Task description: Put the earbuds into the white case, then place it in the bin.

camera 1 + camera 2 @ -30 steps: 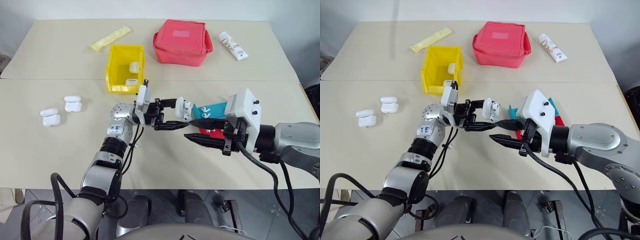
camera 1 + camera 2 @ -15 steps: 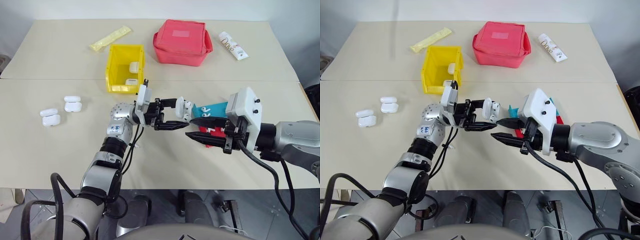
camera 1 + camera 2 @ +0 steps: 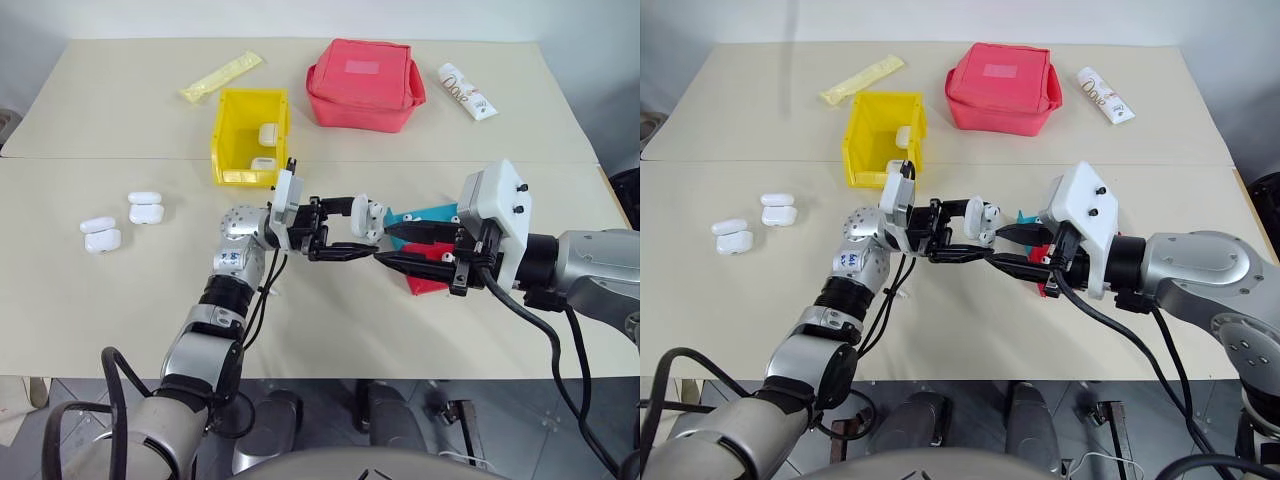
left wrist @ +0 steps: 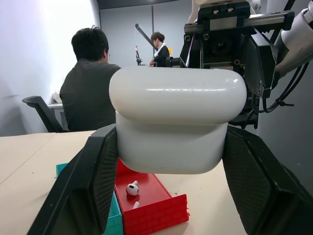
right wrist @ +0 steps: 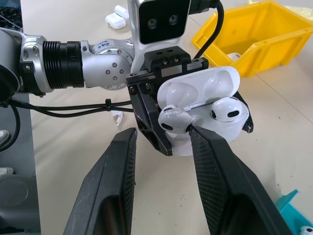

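My left gripper is shut on the white case and holds it above the table's middle, lid open. In the right wrist view one earbud sits in the open case, and a second earbud lies at its other socket. My right gripper points at the case from the right, open, with one fingertip against that second earbud. Another earbud lies in the red tray below. The yellow bin stands behind the left arm.
Two white cases lie in the bin. A blue-and-red tray sits under my right gripper. Spare cases lie at the left. A red pouch, a white tube and a yellow sachet are at the back.
My right gripper's fingertips have edged slightly up and closer to the case. The left gripper and the case have stayed still.
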Available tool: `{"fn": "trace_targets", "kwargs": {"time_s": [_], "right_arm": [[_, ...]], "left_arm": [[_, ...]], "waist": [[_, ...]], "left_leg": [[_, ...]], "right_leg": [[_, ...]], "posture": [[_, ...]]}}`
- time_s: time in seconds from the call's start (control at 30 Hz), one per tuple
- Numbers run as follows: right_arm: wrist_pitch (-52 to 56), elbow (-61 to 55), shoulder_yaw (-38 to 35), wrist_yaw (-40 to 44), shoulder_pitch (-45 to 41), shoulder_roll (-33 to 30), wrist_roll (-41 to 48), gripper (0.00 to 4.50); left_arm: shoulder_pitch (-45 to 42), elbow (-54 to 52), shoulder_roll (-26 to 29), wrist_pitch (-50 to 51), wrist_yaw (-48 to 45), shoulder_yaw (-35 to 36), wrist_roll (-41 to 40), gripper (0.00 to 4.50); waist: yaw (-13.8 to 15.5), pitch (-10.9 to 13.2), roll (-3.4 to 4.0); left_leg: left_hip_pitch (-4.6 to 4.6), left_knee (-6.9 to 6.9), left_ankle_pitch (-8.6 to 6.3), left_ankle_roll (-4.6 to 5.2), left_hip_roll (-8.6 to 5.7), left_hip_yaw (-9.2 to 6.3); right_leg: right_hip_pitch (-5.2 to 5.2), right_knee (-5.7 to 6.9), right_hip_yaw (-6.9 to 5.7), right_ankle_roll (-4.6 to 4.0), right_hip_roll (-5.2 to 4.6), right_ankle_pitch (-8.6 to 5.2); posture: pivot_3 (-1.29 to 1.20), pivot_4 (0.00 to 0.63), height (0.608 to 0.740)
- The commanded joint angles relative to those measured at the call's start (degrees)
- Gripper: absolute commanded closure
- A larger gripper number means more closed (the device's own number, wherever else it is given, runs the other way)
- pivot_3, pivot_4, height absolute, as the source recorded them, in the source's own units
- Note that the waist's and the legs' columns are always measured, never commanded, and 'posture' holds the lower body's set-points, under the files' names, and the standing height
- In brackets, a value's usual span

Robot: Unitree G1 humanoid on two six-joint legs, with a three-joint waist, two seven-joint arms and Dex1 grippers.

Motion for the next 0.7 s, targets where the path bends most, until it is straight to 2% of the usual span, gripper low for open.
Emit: {"fn": "trace_targets", "kwargs": {"time_s": [0.03,0.7], "right_arm": [[-1.07,-0.63,-0.01,0.48,-1.02,0.27,-0.21,2.71],[-0.95,-0.31,1.72,0.41,-2.46,2.27,-1.25,2.71]], "left_arm": [[0.28,-2.13,-0.32,0.01,-1.8,-0.39,-0.11,1.72],[0.98,-3.1,-0.42,0.51,-1.95,-0.86,-0.16,1.72]], "waist": [[0.0,0.0,0.0],[0.01,0.0,0.0]], "left_leg": [[0.0,0.0,0.0,0.0,0.0,0.0],[0.0,0.0,0.0,0.0,0.0,0.0]], "right_leg": [[0.0,0.0,0.0,0.0,0.0,0.0],[0.0,0.0,0.0,0.0,-0.01,0.0]], "posture": [[0.0,0.15,0.74],[0.0,0.15,0.74]]}}
